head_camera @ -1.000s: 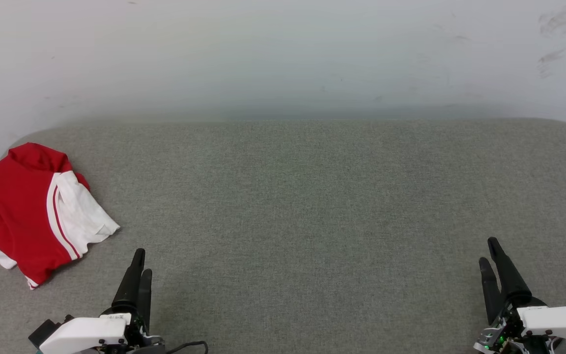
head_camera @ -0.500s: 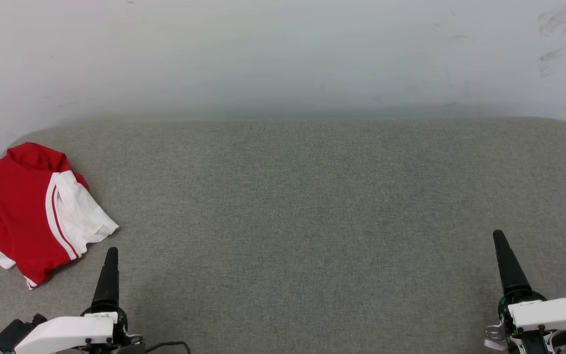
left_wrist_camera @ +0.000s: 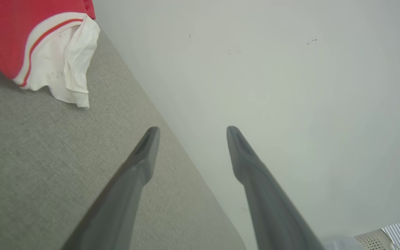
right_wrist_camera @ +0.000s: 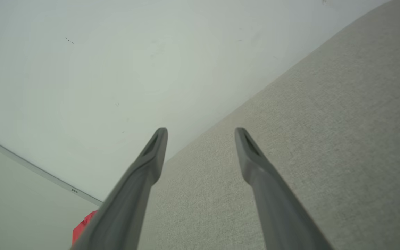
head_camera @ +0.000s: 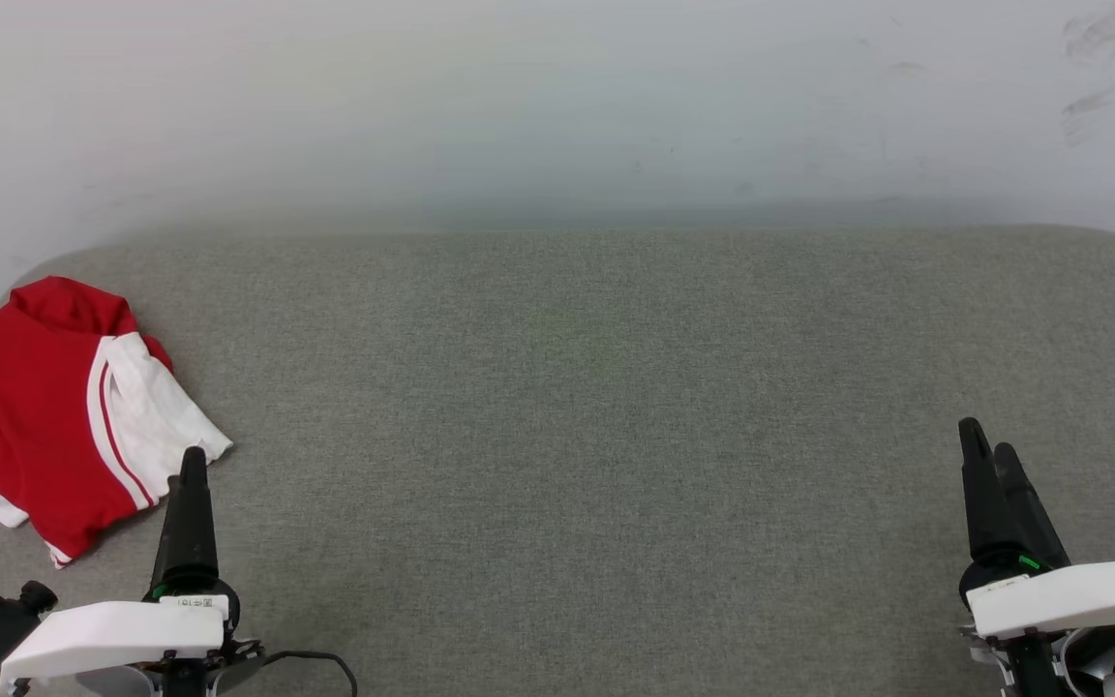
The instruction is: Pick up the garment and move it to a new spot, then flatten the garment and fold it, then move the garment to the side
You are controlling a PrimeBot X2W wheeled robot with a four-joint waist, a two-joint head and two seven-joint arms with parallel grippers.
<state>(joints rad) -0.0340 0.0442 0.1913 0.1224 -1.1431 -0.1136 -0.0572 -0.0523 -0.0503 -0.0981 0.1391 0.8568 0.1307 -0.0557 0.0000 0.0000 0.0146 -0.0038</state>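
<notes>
The garment (head_camera: pixel 54 416) lies in a loose, crumpled heap at the far left end of the grey fabric-covered worktop (head_camera: pixel 577 407), close to its rounded rear corner and left edge. The red body faces up. A white sleeve with red-and-white stripe trim spills out toward the middle of the worktop, and another bit of white cloth peeks out at the heap's near left side. The left claw (head_camera: pixel 192 465) sits at the lower left of the head view, its dark fingers pointing away from the robot, the tip near the sleeve's lower edge but apart from it. In the left wrist view its two fingers stand spread wide and empty above the worktop, with the sleeve off to the upper left. The right claw (head_camera: pixel 985 438) is at the lower right of the head view, over bare fabric and well apart from the garment. The right wrist view shows its fingers likewise spread wide and empty. A pale wall (head_camera: pixel 557 106) with a few dark scuff marks rises behind the worktop.
</notes>
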